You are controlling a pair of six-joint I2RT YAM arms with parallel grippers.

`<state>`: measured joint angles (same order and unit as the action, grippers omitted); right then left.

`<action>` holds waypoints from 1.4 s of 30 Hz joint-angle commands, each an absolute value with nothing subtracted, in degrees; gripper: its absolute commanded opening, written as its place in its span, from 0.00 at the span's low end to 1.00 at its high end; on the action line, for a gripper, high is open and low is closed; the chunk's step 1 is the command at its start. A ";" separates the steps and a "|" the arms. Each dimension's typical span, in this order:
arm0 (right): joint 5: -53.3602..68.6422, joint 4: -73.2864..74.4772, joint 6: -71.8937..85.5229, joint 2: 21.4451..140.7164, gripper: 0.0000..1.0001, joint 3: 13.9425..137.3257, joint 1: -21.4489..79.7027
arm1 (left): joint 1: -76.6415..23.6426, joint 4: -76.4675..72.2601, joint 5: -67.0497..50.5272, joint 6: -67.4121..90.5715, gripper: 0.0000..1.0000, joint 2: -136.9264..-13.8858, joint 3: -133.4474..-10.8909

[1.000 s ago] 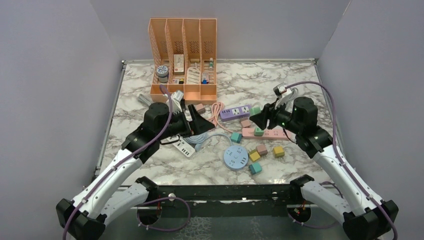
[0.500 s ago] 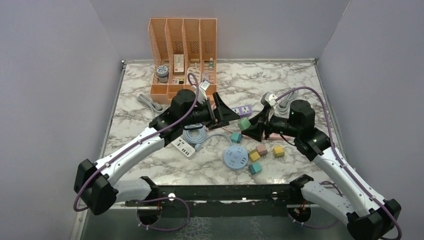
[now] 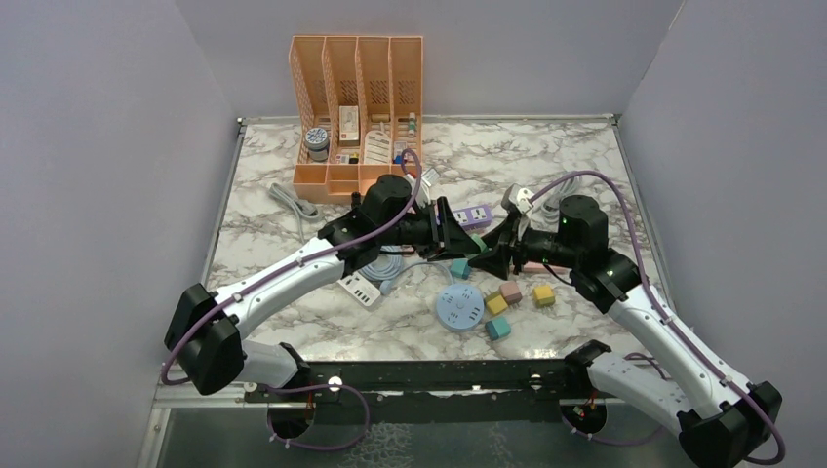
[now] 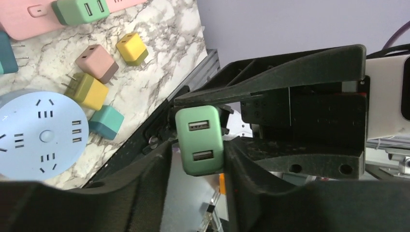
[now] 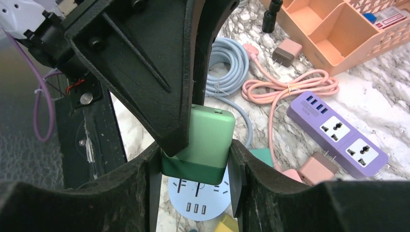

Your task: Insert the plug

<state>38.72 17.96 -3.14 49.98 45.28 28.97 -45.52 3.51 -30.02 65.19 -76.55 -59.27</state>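
Observation:
A green plug (image 3: 479, 242), a two-port USB block, hangs in the air over the table's middle. My right gripper (image 5: 196, 162) is shut on its dark green end, prongs pointing sideways into that gripper. My left gripper (image 4: 198, 152) has come in from the opposite side, and its fingers are closing around the plug's (image 4: 199, 140) pale end. Both grippers (image 3: 473, 244) meet nose to nose in the top view. A purple power strip (image 5: 338, 133) and a pink power strip (image 4: 29, 19) lie on the marble nearby.
Small cube plugs in pink, yellow, olive and teal (image 3: 507, 292) lie beside the round hub (image 3: 459, 307). A coiled light-blue cable (image 3: 385, 265), a pink cable (image 5: 290, 87) and a white strip (image 3: 359, 288) lie left of centre. An orange desk organizer (image 3: 359, 107) stands at the back.
My left arm swung right across the table to the right gripper, and its jaws closed in on the green plug. My right gripper drifted slightly left, still holding the plug.

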 commanded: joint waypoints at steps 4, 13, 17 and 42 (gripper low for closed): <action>41.67 20.18 -8.26 49.73 0.22 46.93 30.24 | -45.88 7.23 -33.93 60.81 0.39 -78.61 -63.77; 42.43 23.78 -14.51 49.46 0.21 46.98 32.40 | -45.87 14.16 -40.16 55.19 0.37 -81.85 -69.02; 41.43 23.73 -14.79 49.48 0.22 46.93 32.64 | -45.85 14.49 -42.22 54.37 0.14 -82.08 -69.33; -8.36 41.13 48.90 46.92 0.85 55.19 32.65 | -43.56 16.01 -26.49 12.02 0.00 -76.89 -72.45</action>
<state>4.36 34.72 36.29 44.86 52.47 32.32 -42.50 19.49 -26.04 21.71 -78.41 -71.94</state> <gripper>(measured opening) 0.836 0.312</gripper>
